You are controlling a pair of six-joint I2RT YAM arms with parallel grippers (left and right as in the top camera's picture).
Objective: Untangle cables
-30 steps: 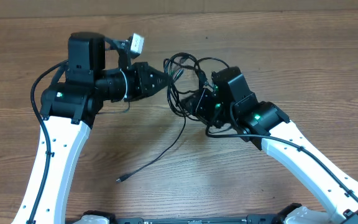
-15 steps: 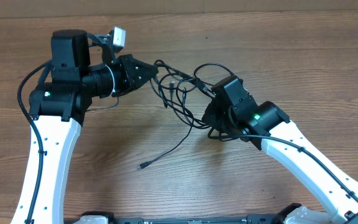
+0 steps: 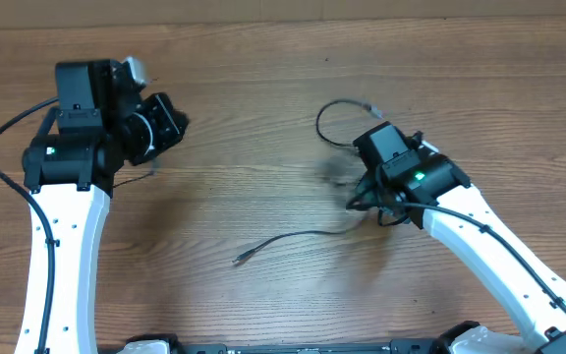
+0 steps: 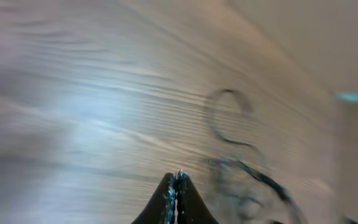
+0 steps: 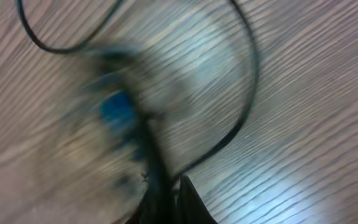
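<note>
One thin black cable [image 3: 318,124] curls in a loop left of my right wrist, its small plug [image 3: 367,103] at the far end. A second cable [image 3: 288,236] trails over the wood toward the front, ending in a plug [image 3: 239,261]. A blurred dark smear [image 3: 337,177] of cord hangs beside my right gripper [image 3: 360,197]. In the right wrist view that gripper [image 5: 178,180] is shut on a cable [image 5: 252,93] that arcs up from between its jaws. My left gripper [image 3: 178,123] is far to the left, apart from the cords. It is shut [image 4: 178,177] with nothing in it, and blurred cables [image 4: 229,118] lie ahead.
The wooden table [image 3: 263,59] carries only the cords and both white arms. Thick black robot wires [image 3: 8,147] loop beside the left arm and along the right arm [image 3: 499,246].
The left arm has swung back to the left, away from the bundle. The tangle still hangs at the right gripper. The right gripper has shut and shifted right, and one cable now trails loose.
</note>
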